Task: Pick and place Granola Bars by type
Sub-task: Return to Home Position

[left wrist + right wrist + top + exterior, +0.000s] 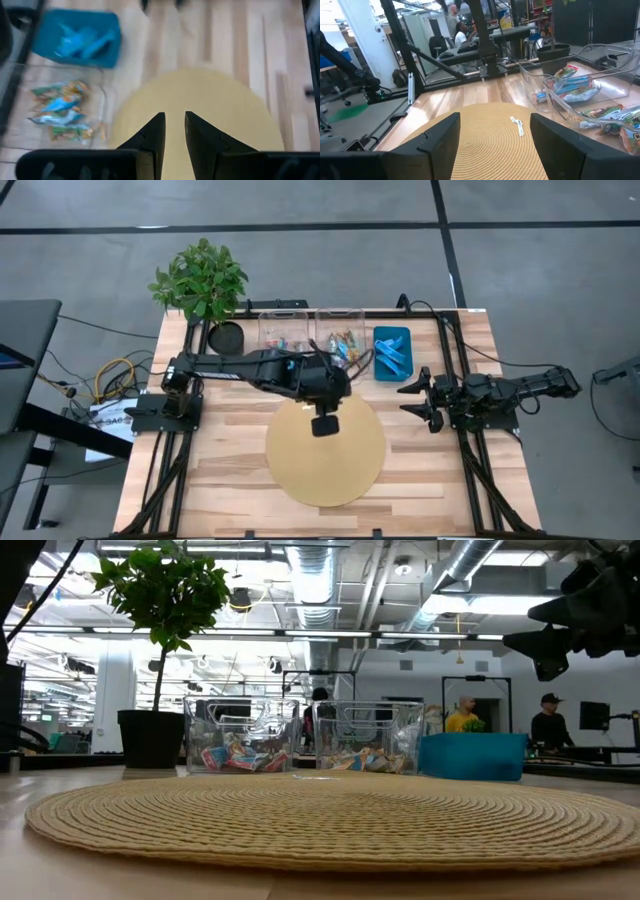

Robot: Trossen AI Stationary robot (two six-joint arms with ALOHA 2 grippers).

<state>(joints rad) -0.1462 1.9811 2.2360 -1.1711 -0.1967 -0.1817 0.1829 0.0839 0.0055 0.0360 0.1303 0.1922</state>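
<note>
Table (230, 470) is looking sorted: Granola Bars (343, 340) are lying in the bins (283, 320) along its far edge. Left hand (173, 117) is hovering mid-table, barely parted, empty; right hand (407, 399) is idling open at the right edge. Probably just parking arms next.

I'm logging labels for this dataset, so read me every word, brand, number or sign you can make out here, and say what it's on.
No text can be read in any view.
Granola bars in the clear bins: wrapper print too small and blurred to read.
White tag on the round woven mat: dark marks, unreadable.
White paper sheet beside the table's left edge: print too small to read.
</note>
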